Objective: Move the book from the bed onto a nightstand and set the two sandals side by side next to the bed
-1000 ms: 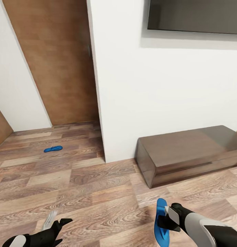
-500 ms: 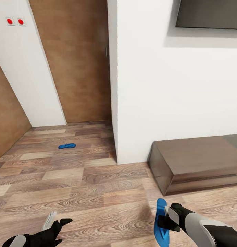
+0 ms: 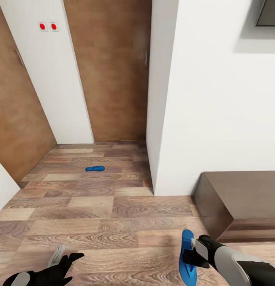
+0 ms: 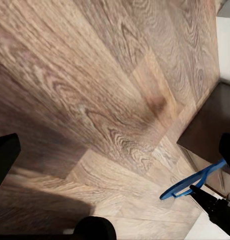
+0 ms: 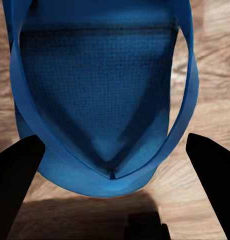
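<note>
the whole head view has swung leftward over the last second, so the camera turned, not the room: the low brown cabinet (image 3: 241, 198) slides toward the edge while the hallway's brown door (image 3: 113, 71) opens up. that likely means the robot is turning to fetch the second sandal (image 3: 95, 168), lying far off on the wood floor (image 3: 93, 222). the right tool (image 3: 192, 251) pinches the first sandal (image 3: 187, 258); the left tool (image 3: 64, 254) is spread, holding nothing. no containers visible.
</note>
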